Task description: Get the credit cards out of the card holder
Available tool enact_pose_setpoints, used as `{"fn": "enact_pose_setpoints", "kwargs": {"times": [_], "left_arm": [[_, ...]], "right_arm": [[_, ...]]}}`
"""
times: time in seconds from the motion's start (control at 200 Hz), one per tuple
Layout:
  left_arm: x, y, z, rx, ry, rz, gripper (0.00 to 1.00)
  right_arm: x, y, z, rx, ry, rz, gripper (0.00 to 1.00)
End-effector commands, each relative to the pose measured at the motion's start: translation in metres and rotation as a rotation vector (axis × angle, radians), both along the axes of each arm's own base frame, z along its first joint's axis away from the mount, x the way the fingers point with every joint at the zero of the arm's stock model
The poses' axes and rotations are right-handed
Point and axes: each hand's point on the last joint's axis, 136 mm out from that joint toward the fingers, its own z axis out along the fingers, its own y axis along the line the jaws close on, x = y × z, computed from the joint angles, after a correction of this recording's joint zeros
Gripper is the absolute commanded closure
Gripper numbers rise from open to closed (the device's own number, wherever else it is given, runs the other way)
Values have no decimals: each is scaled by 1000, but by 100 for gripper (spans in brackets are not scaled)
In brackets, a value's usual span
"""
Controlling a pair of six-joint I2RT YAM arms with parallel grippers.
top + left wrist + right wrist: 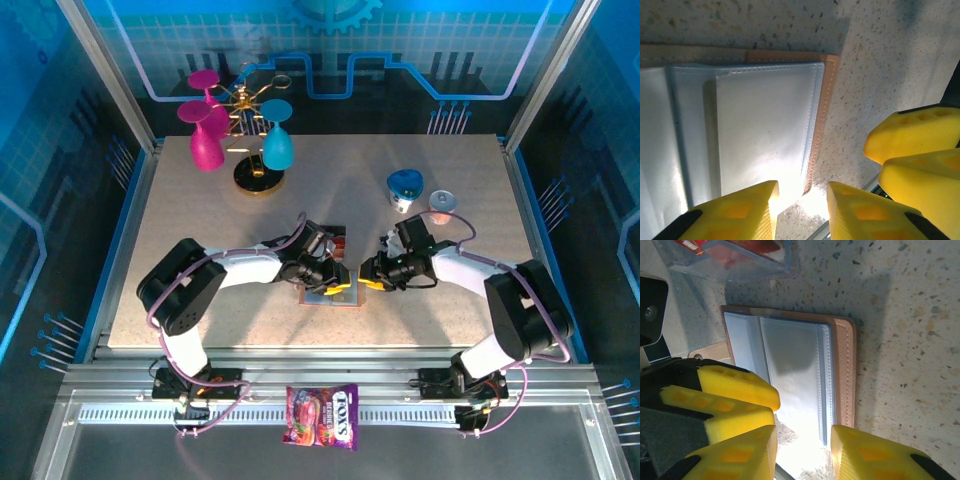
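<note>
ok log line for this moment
card holder: open flat on table | left end effector: open, over its corner | right end effector: open, over its edge | held: nothing

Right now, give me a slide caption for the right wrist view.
Right gripper, jaws apart, at the edge of the opened card holder on the speckled table.

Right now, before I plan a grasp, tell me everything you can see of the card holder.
The card holder lies opened flat on the speckled table, pockets up. It looks like tan leather with stitched edges, lined with pale grey-blue pockets stacked in steps; no card shows in them. A small tan tab with a snap sticks out at one side. The left gripper and right gripper hang open close over it; whether they touch it is unclear.
</note>
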Motion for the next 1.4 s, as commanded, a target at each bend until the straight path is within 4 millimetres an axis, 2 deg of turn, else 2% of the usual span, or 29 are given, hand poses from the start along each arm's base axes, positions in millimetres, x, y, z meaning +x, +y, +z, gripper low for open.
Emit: {"fn": "enact_pose_setpoints", "kwargs": {"times": [0.0,0.305,1.101,1.396], "left_arm": [[-6,-2,-6,-1,33,-14,69],[-11,8,-19,72,54,-18,69],[-6,21,-13,112,3,27,69],[-6,22,-14,106,8,36,71]], "right_arm": [[-5,7,-5,11,16,16,65],[-6,12,-9,13,23,25,65],[-7,25,-15,21,38,50,67],[-6,32,-16,40,40,54,75]]}}
